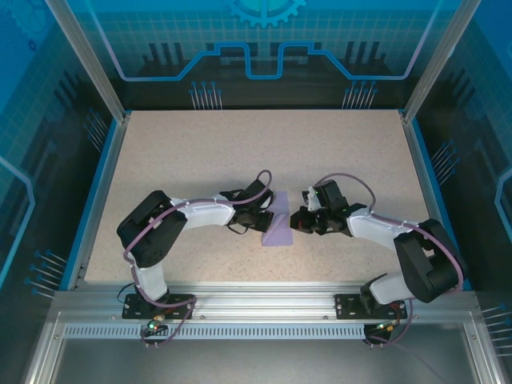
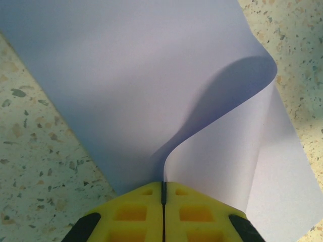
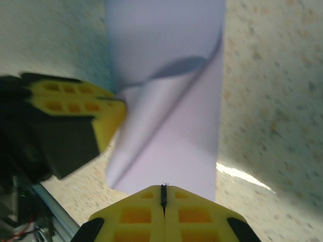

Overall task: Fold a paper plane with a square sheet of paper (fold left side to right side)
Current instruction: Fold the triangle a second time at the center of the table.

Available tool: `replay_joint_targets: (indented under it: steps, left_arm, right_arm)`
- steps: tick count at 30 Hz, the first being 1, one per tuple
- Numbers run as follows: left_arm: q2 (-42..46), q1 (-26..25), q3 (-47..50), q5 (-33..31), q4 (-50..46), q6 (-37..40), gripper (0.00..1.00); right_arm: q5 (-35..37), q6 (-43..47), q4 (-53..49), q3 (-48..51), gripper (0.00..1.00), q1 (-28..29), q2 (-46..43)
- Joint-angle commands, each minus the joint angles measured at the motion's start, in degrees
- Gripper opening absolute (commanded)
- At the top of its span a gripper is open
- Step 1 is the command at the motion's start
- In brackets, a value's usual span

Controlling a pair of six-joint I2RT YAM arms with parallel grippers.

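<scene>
Pale lavender paper, the square sheet (image 1: 280,228), lies mid-table (image 1: 200,152) between the two grippers. From above, its long axis runs from the arms' bases toward the far side. One side is lifted and curls over the flat part (image 2: 126,75). The left gripper (image 2: 163,189) has its jaws closed on the raised edge. The right gripper (image 3: 163,190) is closed too, tips at the sheet's near edge (image 3: 171,126); whether it pinches the paper is unclear.
</scene>
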State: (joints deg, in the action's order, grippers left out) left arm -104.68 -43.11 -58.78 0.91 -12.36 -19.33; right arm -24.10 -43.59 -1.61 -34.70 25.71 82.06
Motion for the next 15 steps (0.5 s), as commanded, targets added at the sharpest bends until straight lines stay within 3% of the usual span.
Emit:
replay_joint_targets:
  steps: [1,15]
  left_arm:
    - [-2.3,0.2,-0.4,1.1,-1.7,1.1,0.08]
    - [-2.6,0.1,-0.6,1.1,-2.0,1.2,0.08]
  right_arm:
    - [-2.5,-4.4,8.3,-1.3,0.02,-0.3,2.9]
    - [-1.5,-4.4,8.2,-8.1,0.02,3.4,13.9]
